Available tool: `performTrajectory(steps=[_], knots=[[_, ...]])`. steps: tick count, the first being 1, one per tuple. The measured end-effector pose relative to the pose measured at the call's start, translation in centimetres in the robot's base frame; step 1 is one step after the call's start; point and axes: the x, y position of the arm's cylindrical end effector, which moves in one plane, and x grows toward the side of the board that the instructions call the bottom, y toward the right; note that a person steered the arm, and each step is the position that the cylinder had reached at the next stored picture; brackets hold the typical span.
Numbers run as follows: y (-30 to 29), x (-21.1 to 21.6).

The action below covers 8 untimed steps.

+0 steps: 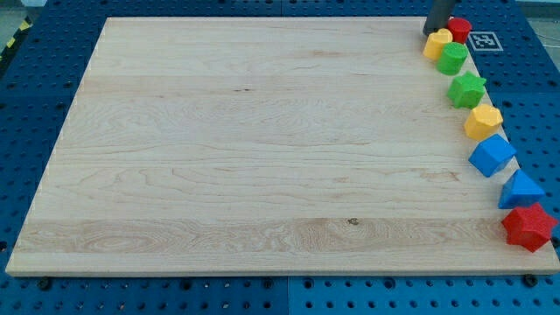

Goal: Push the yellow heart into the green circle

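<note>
The yellow heart [437, 44] lies at the top right corner of the wooden board [245, 149]. It touches the green circle [452, 59], which lies just below and to its right. My tip [430, 34] stands at the yellow heart's upper left edge, touching it or nearly so. A red block [459, 28], its shape unclear, sits right of the rod, above the green circle.
Down the board's right edge lie a green star [466, 89], a yellow hexagon [482, 122], a blue cube-like block [492, 155], a blue triangle [521, 190] and a red star [528, 227]. A black-and-white marker tag [483, 40] lies beside the board. A blue perforated table [542, 105] surrounds it.
</note>
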Motion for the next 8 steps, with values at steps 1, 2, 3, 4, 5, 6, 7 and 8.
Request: performTrajectory(steps=[1,2,3,4,5,6,7,8], knots=[[-1.7,0.0],[-1.6,0.9],[-1.2,2.1],[-0.7,2.1],[0.1,2.1],[0.3,2.2],[-2.2,2.2],[-3.6,2.2]])
